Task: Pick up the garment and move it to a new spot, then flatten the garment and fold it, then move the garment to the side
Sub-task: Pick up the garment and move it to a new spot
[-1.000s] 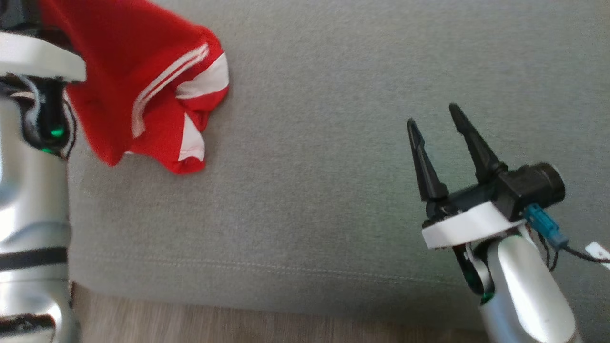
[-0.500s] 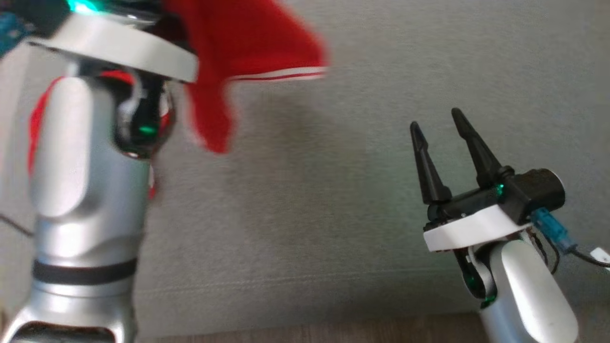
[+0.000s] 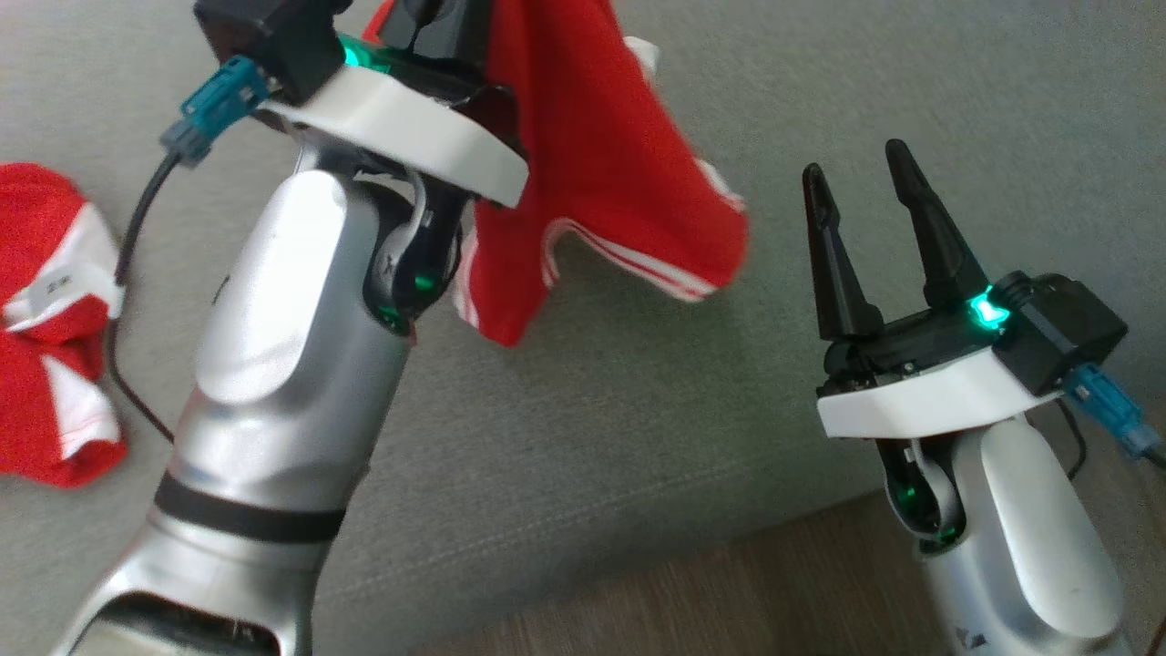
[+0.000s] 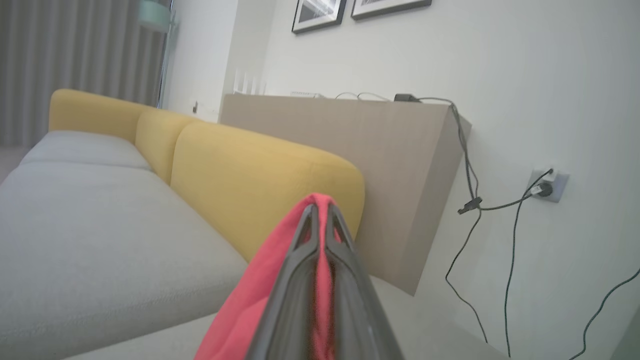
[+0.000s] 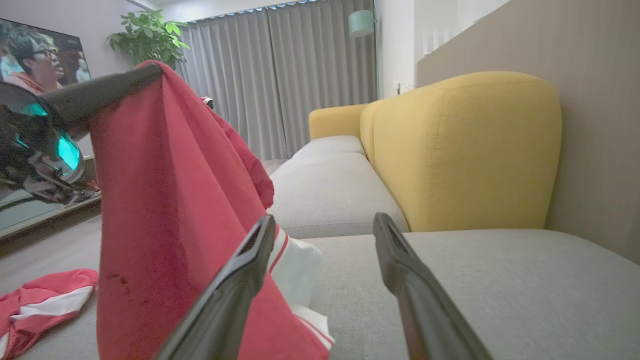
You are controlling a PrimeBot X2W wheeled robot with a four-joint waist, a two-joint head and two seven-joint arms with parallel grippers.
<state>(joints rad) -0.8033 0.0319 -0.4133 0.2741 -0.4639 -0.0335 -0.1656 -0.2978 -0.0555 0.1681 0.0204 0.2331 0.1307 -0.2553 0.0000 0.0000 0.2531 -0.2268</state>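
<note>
1. The garment [image 3: 610, 173], red with white stripes, hung in the air over the grey sofa seat [image 3: 638, 410]. It was pinched at its top and drooped in loose folds. I could not tell whether its lowest hem touched the cushion.
2. My left gripper [image 4: 320, 212] had its two fingers pressed together with a fold of the red cloth caught between them. It carried the garment's weight.
3. My right gripper [image 3: 856, 169] stood to the right of the garment and apart from it. Its fingers were spread wide with nothing between them. In its own wrist view the cloth hung beside and partly behind one finger.
4. A second heap of red-and-white cloth [image 3: 50, 319] lay on the seat at the far left of the head view, well apart from the hanging garment. I could not tell whether it was a separate piece.
5. Behind the seat rose the yellow backrest [image 4: 250, 170], with a brown cabinet [image 4: 360, 145] just beyond it. Dark cables [image 4: 467, 165] ran down from the cabinet to a wall socket [image 4: 547, 184].
6. Wooden floor [image 3: 729, 592] showed along the seat's near edge.
</note>
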